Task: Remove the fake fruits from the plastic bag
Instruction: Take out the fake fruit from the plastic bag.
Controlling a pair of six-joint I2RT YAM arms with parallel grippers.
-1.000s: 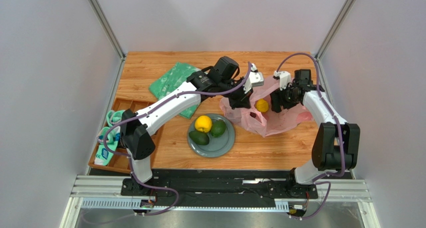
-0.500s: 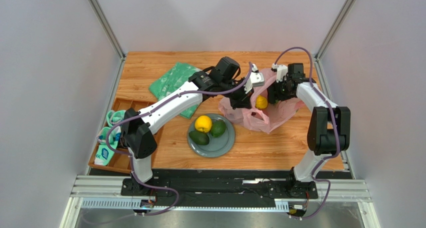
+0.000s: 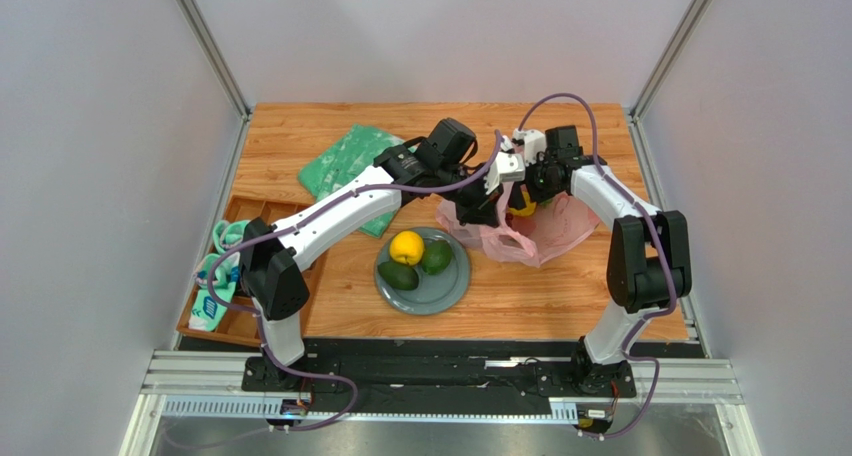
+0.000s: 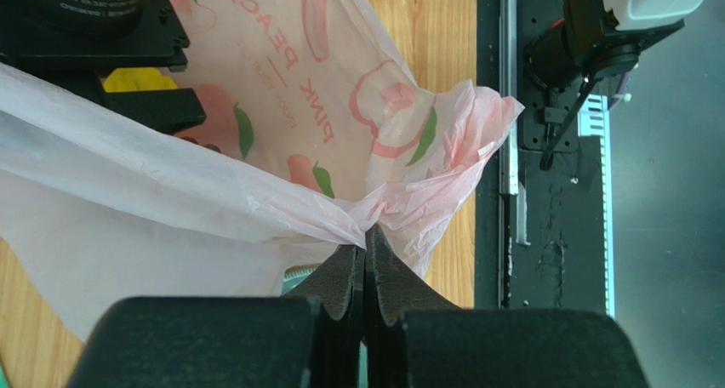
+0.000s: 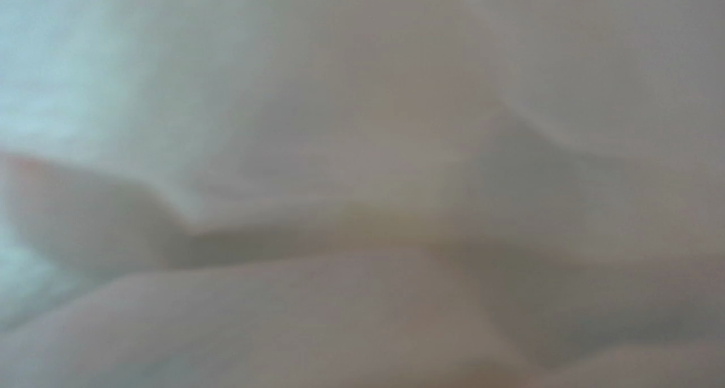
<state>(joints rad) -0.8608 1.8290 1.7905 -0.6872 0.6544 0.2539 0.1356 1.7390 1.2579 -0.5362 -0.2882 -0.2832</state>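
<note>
- The thin translucent pink plastic bag (image 4: 281,90), clamped by the closed left pincer (image 4: 366,260), may be torn.
- The right pincer (image 3: 527,189) (buried inside) cannot be judged open or gripping; the small yellow plastic fruit (image 4: 136,80) may be missed.

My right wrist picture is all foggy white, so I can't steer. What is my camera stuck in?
Observer: Inside the pink plastic bag; the right end effector reaches into its mouth.
Operator: Who holds it open?
Observer: The left end effector, shut on the bag's edge.
Operator: Any fruit left inside?
Observer: A yellow fruit shows right beside the right end effector.
</note>
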